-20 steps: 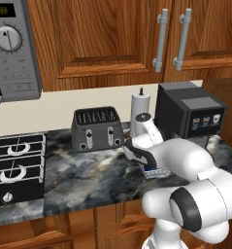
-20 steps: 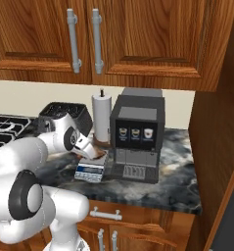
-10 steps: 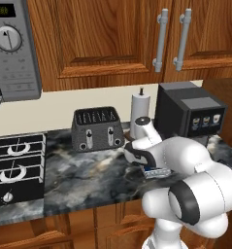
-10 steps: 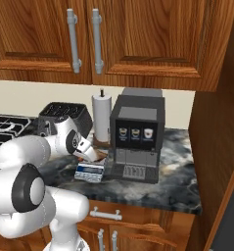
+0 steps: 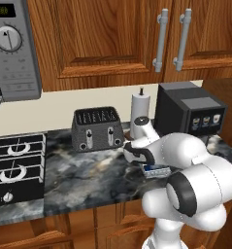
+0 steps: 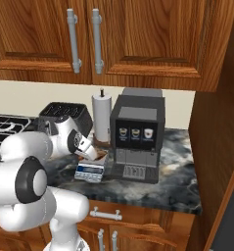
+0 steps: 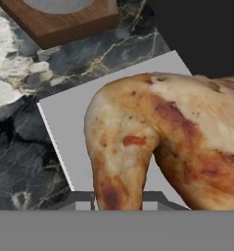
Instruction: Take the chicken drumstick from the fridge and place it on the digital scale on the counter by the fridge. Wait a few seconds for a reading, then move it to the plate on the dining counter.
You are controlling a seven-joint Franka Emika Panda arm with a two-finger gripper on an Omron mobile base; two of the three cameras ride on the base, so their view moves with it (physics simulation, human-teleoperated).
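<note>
Wooden wall cupboards (image 5: 107, 39) hang above your dark marbled worktop (image 5: 88, 177), with a microwave (image 5: 13, 48) at the far left and a stove (image 5: 15, 165) below it. Along the back you have a black toaster (image 5: 97, 128), a white paper towel roll (image 6: 102, 117) on a wooden base, and to its right a black coffee machine (image 6: 137, 139).

Your arm reaches down in front of the paper towel roll, and the gripper (image 6: 100, 156) sits just above the scale (image 6: 89, 172), which lies on the worktop just left of the coffee machine's front.

In the hand view you see the chicken drumstick (image 7: 172, 147) directly in front of the gripper, so close that it covers most of the lower right. The scale's pale grey top (image 7: 69, 127) lies right under and behind it. You cannot tell from these pictures whether the meat already touches that top or is held just clear of it. The gripper is closed down narrow, apparently clamped on the chicken drumstick, though the fingertips themselves are hidden behind the meat.
</note>
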